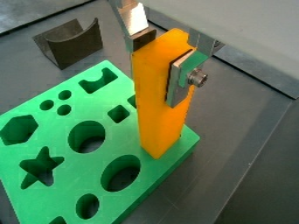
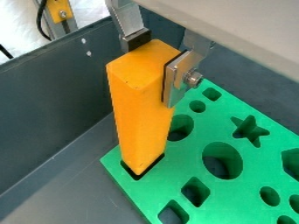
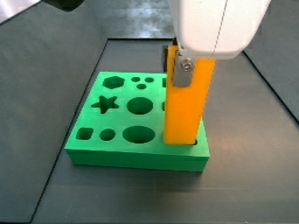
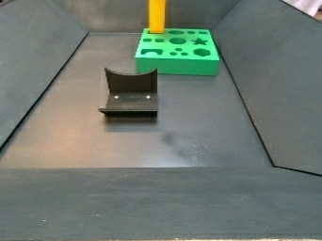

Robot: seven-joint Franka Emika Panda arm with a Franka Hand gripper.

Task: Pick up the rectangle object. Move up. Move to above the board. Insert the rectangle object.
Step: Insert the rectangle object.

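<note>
The rectangle object [image 1: 158, 96] is a tall orange block. It is held upright at the board's edge, its lower end just over the rectangular hole. The board [image 1: 73, 179] is a thick green slab with star, circle, hexagon and square cut-outs. My gripper [image 1: 162, 57] is over the board, its two silver fingers on opposite faces of the block near its top, shut on it. In a side view the gripper [image 3: 184, 66] holds the block [image 3: 187, 101] at the board's right part [image 3: 135, 157]. In the other side view only the block [image 4: 157, 16], board and dark fixture show.
The dark fixture [image 4: 130, 94] stands on the grey floor some way in front of the board, also seen in a wrist view [image 1: 68, 44]. Sloping grey walls [image 4: 44, 85] bound the floor on both sides.
</note>
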